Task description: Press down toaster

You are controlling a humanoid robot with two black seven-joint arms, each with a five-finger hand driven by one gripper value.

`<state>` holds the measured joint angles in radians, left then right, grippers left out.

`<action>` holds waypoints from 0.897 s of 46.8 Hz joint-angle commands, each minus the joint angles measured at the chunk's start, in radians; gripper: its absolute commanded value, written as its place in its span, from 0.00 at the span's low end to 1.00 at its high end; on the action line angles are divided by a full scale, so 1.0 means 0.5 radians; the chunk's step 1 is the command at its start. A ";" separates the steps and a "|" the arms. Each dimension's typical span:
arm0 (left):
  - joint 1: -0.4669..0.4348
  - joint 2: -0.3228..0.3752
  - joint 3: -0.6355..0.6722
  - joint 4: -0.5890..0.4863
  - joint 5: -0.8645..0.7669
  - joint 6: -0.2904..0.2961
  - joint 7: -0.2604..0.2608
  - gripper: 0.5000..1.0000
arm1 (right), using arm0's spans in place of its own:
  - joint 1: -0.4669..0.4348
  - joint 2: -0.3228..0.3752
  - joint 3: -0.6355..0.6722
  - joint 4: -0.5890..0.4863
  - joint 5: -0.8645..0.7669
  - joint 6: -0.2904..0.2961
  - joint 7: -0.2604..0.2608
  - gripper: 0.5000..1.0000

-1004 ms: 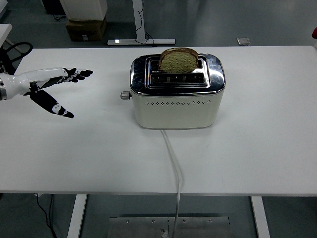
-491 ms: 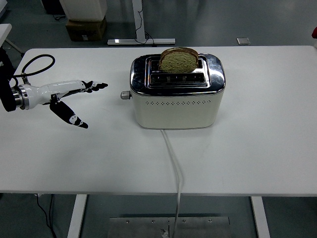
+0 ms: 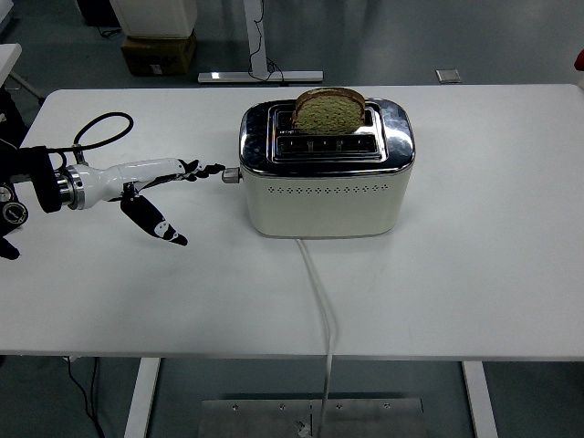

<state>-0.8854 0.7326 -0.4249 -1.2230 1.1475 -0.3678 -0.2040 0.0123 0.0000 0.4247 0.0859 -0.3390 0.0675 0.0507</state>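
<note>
A cream and chrome two-slot toaster (image 3: 327,173) stands toward the far edge of the white table (image 3: 474,274), midway between its left and right edges. A brown bread slice (image 3: 328,110) sits in its rear slot. Its small round lever knob (image 3: 230,175) juts from the left end. The left hand (image 3: 160,187) lies just left of that knob. A white power cord (image 3: 321,301) runs from the toaster's front over the near edge.

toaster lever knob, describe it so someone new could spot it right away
Find the cream and chrome toaster mid-table, a bread slice standing in its slot. On its left end a small round grey knob sticks out sideways. The left hand has its fingertips almost at it.
</note>
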 commanded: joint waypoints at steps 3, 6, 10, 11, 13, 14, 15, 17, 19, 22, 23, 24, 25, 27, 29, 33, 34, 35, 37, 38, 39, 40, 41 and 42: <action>0.010 -0.005 0.003 0.010 0.000 -0.001 0.000 1.00 | 0.000 0.000 0.000 0.000 0.000 0.000 0.000 1.00; 0.019 -0.005 0.003 0.013 -0.003 0.002 0.000 1.00 | 0.000 0.000 0.000 0.000 0.000 0.000 0.000 1.00; 0.034 -0.005 0.003 0.013 -0.003 -0.001 0.000 1.00 | 0.000 0.000 0.000 0.000 0.000 0.000 0.000 1.00; 0.034 -0.005 0.003 0.013 -0.003 -0.001 0.000 1.00 | 0.000 0.000 0.000 0.000 0.000 0.000 0.000 1.00; 0.041 -0.008 0.003 0.013 -0.003 0.002 0.000 1.00 | 0.000 0.000 0.000 0.000 0.000 0.000 0.000 1.00; 0.041 -0.008 0.003 0.016 -0.003 0.002 0.000 1.00 | 0.000 0.000 0.000 0.000 0.000 0.000 0.000 1.00; 0.044 -0.008 0.003 0.016 -0.003 0.002 0.000 1.00 | 0.000 0.000 0.000 0.000 0.000 0.000 0.000 1.00; 0.044 -0.011 0.003 0.016 -0.006 0.002 0.000 1.00 | 0.000 0.000 0.000 0.003 0.000 0.000 0.000 1.00; 0.044 -0.020 0.006 0.019 -0.006 0.002 0.000 1.00 | 0.000 0.000 0.000 0.000 0.000 0.000 0.000 1.00; 0.044 -0.026 0.006 0.025 -0.006 0.002 0.000 1.00 | 0.000 0.000 0.000 0.000 0.000 0.000 0.000 1.00; 0.044 -0.026 0.006 0.025 -0.009 0.002 0.000 1.00 | 0.000 0.000 0.000 0.000 0.000 0.000 0.000 1.00; 0.044 -0.029 0.006 0.025 -0.009 0.002 0.000 1.00 | 0.000 0.000 0.000 0.000 0.000 0.000 0.000 1.00; 0.044 -0.029 0.006 0.028 -0.012 0.002 0.000 1.00 | 0.000 0.000 0.000 0.000 0.000 0.000 0.000 1.00; 0.044 -0.042 0.006 0.032 -0.015 0.005 0.000 1.00 | 0.000 0.000 0.000 0.000 0.000 0.000 0.000 1.00; 0.047 -0.048 0.006 0.035 -0.015 0.005 0.000 1.00 | 0.000 0.000 0.000 0.000 0.000 0.000 0.000 1.00; 0.047 -0.051 0.006 0.044 -0.019 0.018 0.000 1.00 | 0.000 0.000 0.000 0.000 0.000 0.000 0.000 1.00; 0.047 -0.051 0.006 0.047 -0.019 0.018 0.000 1.00 | 0.000 0.000 0.000 0.000 0.000 0.000 0.000 1.00; 0.047 -0.051 0.006 0.047 -0.019 0.021 0.000 1.00 | 0.000 0.000 0.000 0.000 0.000 0.000 0.000 1.00; 0.047 -0.051 0.006 0.050 -0.019 0.024 0.000 1.00 | 0.000 0.000 0.000 0.000 0.000 0.000 0.000 1.00; 0.047 -0.051 0.003 0.053 -0.019 0.024 -0.003 1.00 | 0.000 0.000 0.000 0.000 0.000 0.000 0.000 1.00; 0.047 -0.051 0.006 0.059 -0.019 0.024 0.000 1.00 | 0.000 0.000 0.000 0.000 0.000 0.000 0.000 1.00; 0.047 -0.054 0.006 0.062 -0.019 0.024 0.000 1.00 | 0.000 0.000 0.000 0.000 0.000 0.000 0.000 1.00; 0.047 -0.054 0.006 0.062 -0.019 0.024 0.000 1.00 | 0.000 0.000 0.000 0.000 0.000 0.000 0.000 1.00; 0.050 -0.066 0.006 0.080 -0.019 0.024 -0.003 1.00 | 0.000 0.000 0.000 0.003 0.000 0.000 0.000 1.00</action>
<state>-0.8621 0.7060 -0.4218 -1.1925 1.1381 -0.3559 -0.2045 0.0123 0.0000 0.4250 0.0858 -0.3390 0.0675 0.0506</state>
